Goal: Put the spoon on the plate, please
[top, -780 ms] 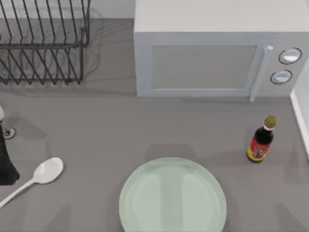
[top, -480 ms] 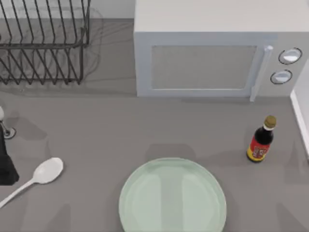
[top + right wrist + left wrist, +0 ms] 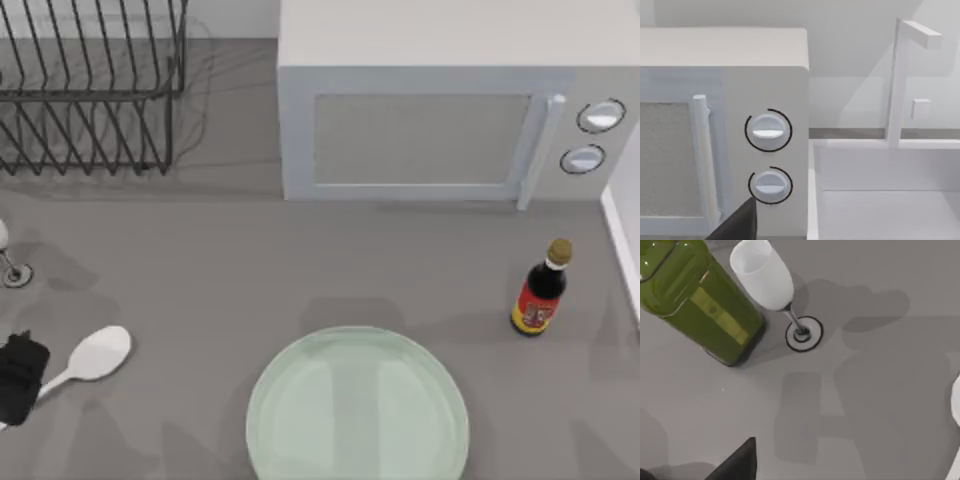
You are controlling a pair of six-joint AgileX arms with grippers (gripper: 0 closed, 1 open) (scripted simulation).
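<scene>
One relation matters: our left gripper (image 3: 20,378) sits over the handle of the spoon (image 3: 92,357) at the table's left edge; whether its jaws are open or closed we cannot tell. Spoon's long axis runs 2 to 8 o'clock, bowl toward 2. Plate (image 3: 300,420) lies at 3 o'clock, well apart. Left arm nearer.
</scene>
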